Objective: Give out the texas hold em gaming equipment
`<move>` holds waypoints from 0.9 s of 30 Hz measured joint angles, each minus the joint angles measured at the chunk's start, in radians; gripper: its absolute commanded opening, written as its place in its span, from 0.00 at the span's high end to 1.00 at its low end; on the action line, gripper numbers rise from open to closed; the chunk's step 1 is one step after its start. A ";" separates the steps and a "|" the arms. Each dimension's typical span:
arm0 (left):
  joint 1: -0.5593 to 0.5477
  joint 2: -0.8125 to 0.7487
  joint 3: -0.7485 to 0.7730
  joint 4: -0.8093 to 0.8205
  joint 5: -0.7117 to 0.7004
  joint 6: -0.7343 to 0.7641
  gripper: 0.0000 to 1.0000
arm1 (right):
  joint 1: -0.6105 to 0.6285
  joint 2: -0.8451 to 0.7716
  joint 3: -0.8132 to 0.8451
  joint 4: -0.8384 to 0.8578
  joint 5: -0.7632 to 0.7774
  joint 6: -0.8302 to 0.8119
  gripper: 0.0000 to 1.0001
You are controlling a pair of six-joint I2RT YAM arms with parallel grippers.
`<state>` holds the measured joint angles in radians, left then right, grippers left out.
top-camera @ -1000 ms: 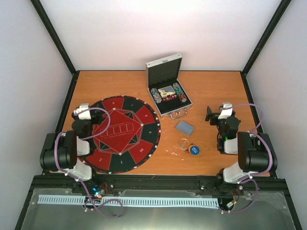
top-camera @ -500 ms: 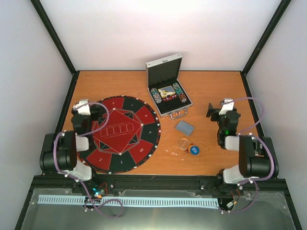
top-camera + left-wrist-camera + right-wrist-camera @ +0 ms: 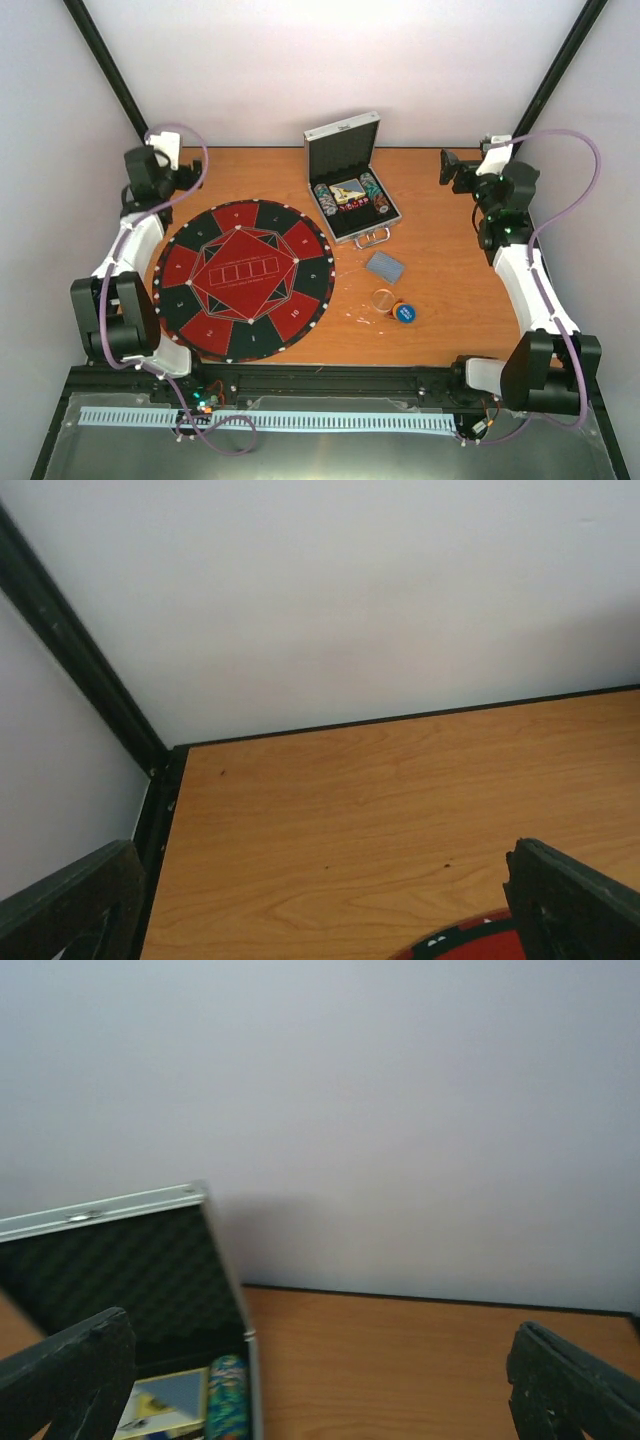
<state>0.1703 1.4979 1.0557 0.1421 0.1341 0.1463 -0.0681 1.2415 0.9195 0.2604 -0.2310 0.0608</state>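
- The small round multicoloured poker chips (image 3: 372, 186) stand in rows inside the open silver aluminium case (image 3: 342, 150), at the far middle of the wooden counter (image 3: 450, 230)
- In the right wrist view one row of chips stands on edge beside a yellowish box (image 3: 165, 1405), under the case's raised, foam-lined lid
- A grey-blue-backed deck of playing cards (image 3: 385, 266) lies flat on the counter, just near of the case's handle
- Nearer again, a clear round disc (image 3: 383, 299) and a blue round disc (image 3: 404, 313) lie just beside each other; whether they touch cannot be told
- The large round red-and-black mat (image 3: 245, 280) lies to the left, apart from the deck and discs
- The left arm (image 3: 125, 250) reaches to the far left corner beyond the mat; the left jaws are spread wide, holding nothing
- The right arm (image 3: 525, 270) stretches to the far right, right of the case; the right jaws are spread wide and empty, facing the case
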 measured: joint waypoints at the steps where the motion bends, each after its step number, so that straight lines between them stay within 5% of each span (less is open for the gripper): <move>1: 0.000 0.002 0.054 -0.073 0.015 0.014 0.00 | 0.001 0.000 0.034 -0.053 -0.036 0.010 0.00; 6: 0.000 -0.008 0.297 -0.424 0.094 0.104 0.00 | 0.083 -0.003 0.150 -0.309 -0.108 0.035 0.00; 12: 0.000 -0.062 0.325 -0.697 0.166 0.175 0.00 | 0.402 -0.003 0.159 -0.665 0.044 0.078 0.00; 17: 0.000 -0.055 0.326 -0.802 0.195 0.179 0.00 | 0.650 0.056 0.171 -0.954 0.235 0.177 0.00; 24: 0.000 -0.034 0.325 -0.825 0.203 0.164 0.00 | 0.702 0.138 0.103 -1.125 0.324 0.301 0.00; 27: 0.000 -0.031 0.316 -0.823 0.194 0.155 0.00 | 0.754 0.183 0.093 -1.166 0.357 0.339 0.11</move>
<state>0.1703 1.4670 1.3720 -0.6811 0.3279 0.3016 0.6861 1.4246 1.0126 -0.9058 0.1265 0.4000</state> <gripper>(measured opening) 0.997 0.980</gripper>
